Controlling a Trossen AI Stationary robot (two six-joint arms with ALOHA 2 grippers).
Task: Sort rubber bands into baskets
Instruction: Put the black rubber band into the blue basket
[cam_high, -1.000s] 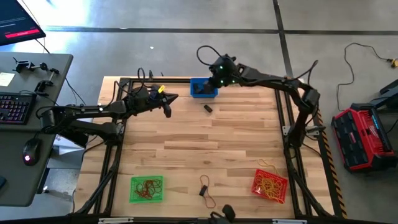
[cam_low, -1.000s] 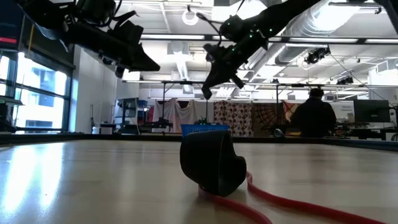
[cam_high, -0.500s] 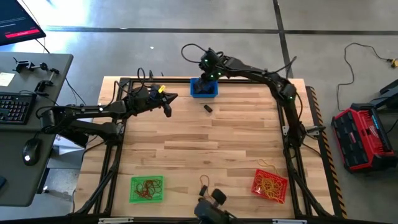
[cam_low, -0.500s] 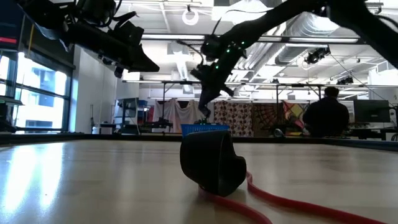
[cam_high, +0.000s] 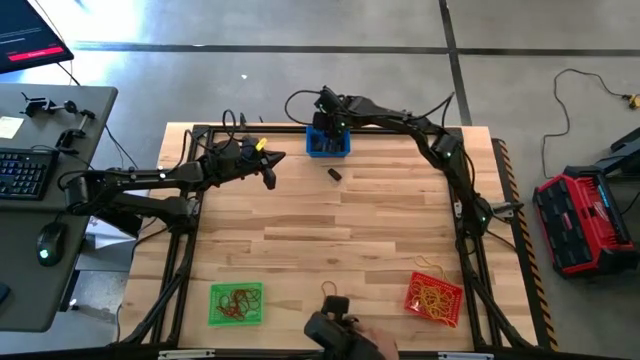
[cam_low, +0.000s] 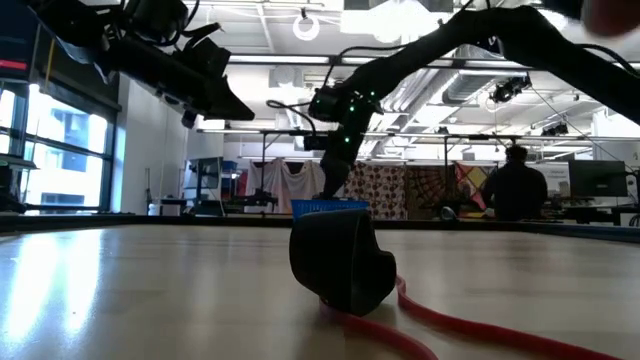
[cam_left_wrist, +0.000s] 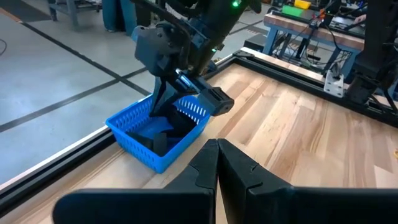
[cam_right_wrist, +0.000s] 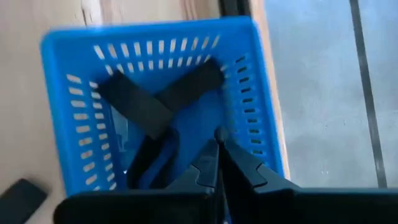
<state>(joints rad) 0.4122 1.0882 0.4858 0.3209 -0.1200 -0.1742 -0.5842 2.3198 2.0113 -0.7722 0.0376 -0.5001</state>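
A: How much of the blue basket (cam_low: 330, 207) shows in the low view?
B: Only its top edge; a dark band (cam_low: 340, 259) close to the lens hides the rest.

A: And the right gripper (cam_high: 327, 125) from above?
B: Its fingertips are too small to make out over the basket.

A: The right wrist view?
B: Blurred; the basket's lower rim is cut off behind the fingers (cam_right_wrist: 214, 163).

A: The green basket (cam_high: 237, 304) and red basket (cam_high: 435, 298)?
B: Their bands are tangles too small to count.

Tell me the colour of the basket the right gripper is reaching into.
Blue. The basket shows best in the right wrist view, with the right gripper over it.
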